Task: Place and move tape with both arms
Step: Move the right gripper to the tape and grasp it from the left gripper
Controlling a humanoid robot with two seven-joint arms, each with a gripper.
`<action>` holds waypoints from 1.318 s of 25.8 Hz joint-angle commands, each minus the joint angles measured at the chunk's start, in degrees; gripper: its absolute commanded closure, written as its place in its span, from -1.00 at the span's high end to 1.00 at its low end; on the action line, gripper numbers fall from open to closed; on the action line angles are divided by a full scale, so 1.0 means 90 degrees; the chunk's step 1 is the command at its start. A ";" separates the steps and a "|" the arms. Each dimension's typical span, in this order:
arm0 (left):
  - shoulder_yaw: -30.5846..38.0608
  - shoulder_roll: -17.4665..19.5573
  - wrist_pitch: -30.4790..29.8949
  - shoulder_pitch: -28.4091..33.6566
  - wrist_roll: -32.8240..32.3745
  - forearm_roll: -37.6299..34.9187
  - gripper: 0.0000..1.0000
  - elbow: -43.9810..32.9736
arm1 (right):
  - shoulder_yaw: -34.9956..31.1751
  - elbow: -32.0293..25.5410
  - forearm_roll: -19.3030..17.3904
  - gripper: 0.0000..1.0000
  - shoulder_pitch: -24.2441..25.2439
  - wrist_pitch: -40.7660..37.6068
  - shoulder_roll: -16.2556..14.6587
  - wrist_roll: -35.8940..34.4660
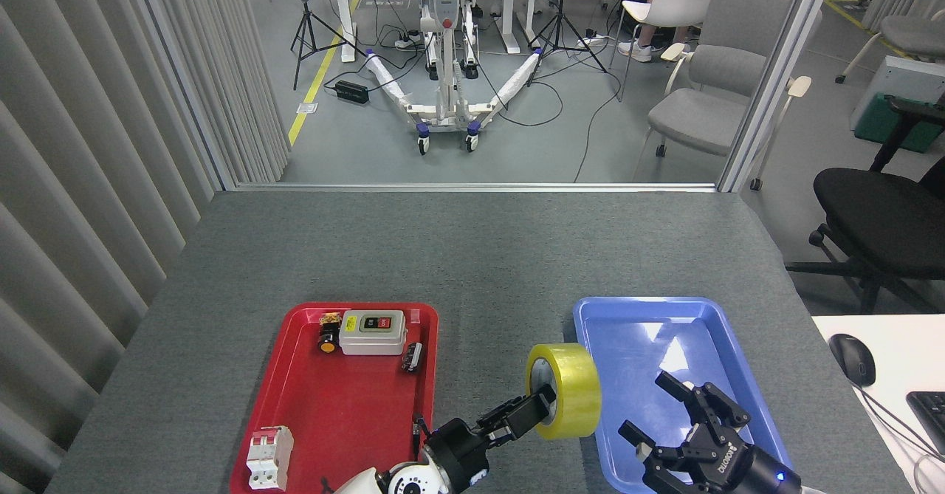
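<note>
While a red tray (325, 405) holding a grey switch box (372, 332), a small black-and-yellow part (329, 334) and a white circuit breaker (269, 458) sits to the left on the grey table (472, 250), the left gripper (528, 414) holds the tape (564, 390) raised at the near-left edge of the blue tray (653, 376), its jaws clenched on the roll's rim. Standing on edge, the roll points its core axis left to right, the white core facing left. Just right of it, the right gripper (683, 424) hovers over the blue tray with prongs spread wide, both arms cut off by the bottom edge.
</note>
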 commanded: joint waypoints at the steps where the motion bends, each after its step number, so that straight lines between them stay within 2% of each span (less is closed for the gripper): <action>1: -0.0002 0.0000 -0.0054 0.0003 -0.0036 0.0000 -1.00 0.0006 | 0.0319 0.0032 -0.0036 1.00 -0.0205 0.0001 -0.0021 0.0009; 19: 0.0047 -0.0010 -0.0181 0.0003 -0.0388 -0.0010 -1.00 -0.0004 | 0.1266 0.0051 -0.0046 1.00 -0.0507 0.0001 0.0077 0.0156; 22: 0.0047 -0.0010 -0.0240 0.0003 -0.0388 -0.0010 -1.00 0.0006 | 0.1325 0.0051 -0.0046 0.92 -0.0517 0.0030 0.0077 0.0155; 24: 0.0047 0.0000 -0.0240 0.0003 -0.0388 -0.0010 -1.00 0.0006 | 0.1325 0.0051 -0.0046 0.65 -0.0507 0.0010 0.0077 0.0155; 27: 0.0047 0.0000 -0.0289 0.0003 -0.0398 -0.0059 -1.00 -0.0004 | 0.1325 0.0051 -0.0046 0.06 -0.0507 0.0001 0.0057 0.0136; 31: 0.0047 0.0020 -0.0396 0.0003 -0.0407 -0.0078 -1.00 -0.0004 | 0.1374 0.0051 -0.0036 -0.28 -0.0517 0.0001 0.0077 0.0146; 34: 0.0047 0.0059 -0.0396 0.0003 -0.0407 -0.0078 -0.94 -0.0004 | 0.1403 0.0051 0.0003 -0.70 -0.0566 0.0001 0.0077 0.0146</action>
